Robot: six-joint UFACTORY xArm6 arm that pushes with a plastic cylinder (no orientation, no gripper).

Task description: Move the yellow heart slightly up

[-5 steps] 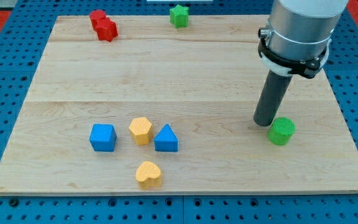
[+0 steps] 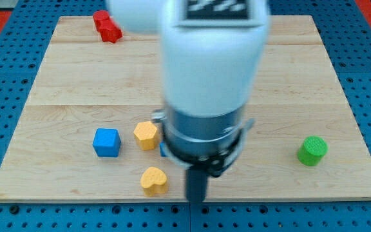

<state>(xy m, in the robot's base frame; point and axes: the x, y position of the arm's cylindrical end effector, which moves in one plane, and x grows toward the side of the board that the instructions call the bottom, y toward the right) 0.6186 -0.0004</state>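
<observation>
The yellow heart (image 2: 153, 180) lies near the view's bottom edge of the wooden board (image 2: 76, 77). My tip (image 2: 197, 198) is down at the board's bottom edge, just to the right of the heart with a small gap between them. The arm's white and grey body fills the middle of the view and hides the blue triangular block almost fully, along with the green star.
A yellow hexagon-like block (image 2: 145, 135) and a blue cube (image 2: 106, 142) sit above and left of the heart. A green cylinder (image 2: 312, 151) stands at the right. A red block (image 2: 107, 26) is at the top left.
The arm swung from the right side down and left to the bottom edge beside the heart. The green cylinder shifted right and slightly down. The heart has not moved.
</observation>
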